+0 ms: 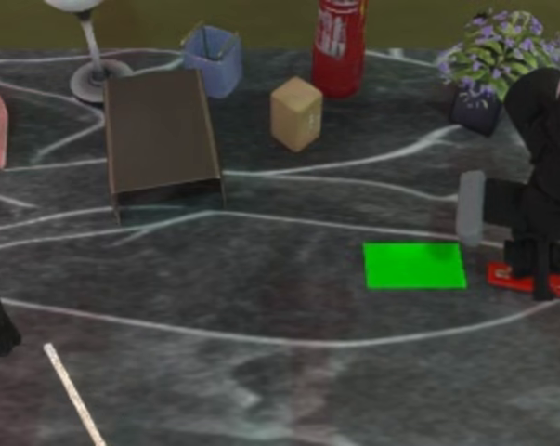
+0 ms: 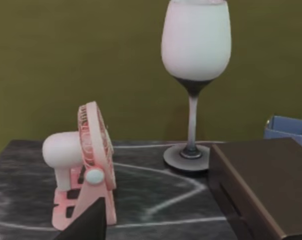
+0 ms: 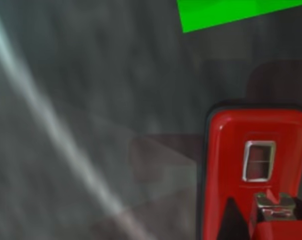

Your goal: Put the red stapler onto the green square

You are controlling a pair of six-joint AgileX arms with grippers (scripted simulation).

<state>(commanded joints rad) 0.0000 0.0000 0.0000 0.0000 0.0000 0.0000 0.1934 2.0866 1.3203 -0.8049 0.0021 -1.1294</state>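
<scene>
Right gripper (image 1: 538, 275) down low over the small wedge-shaped red stapler (image 1: 526, 279) lying just right of the flat neon-green square (image 1: 415, 266), seemingly lining up a grasp, finger spread impossible to tell; left arm parked.

Dark marbled table (image 1: 261, 390), red stapler (image 1: 502, 276), green square (image 1: 414, 266), tan box (image 1: 295, 112)

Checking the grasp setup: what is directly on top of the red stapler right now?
The right gripper stands over the red stapler, covering its middle. Only the stapler's red ends show on the table, beside the green square. Actual finger contact is hidden.
</scene>
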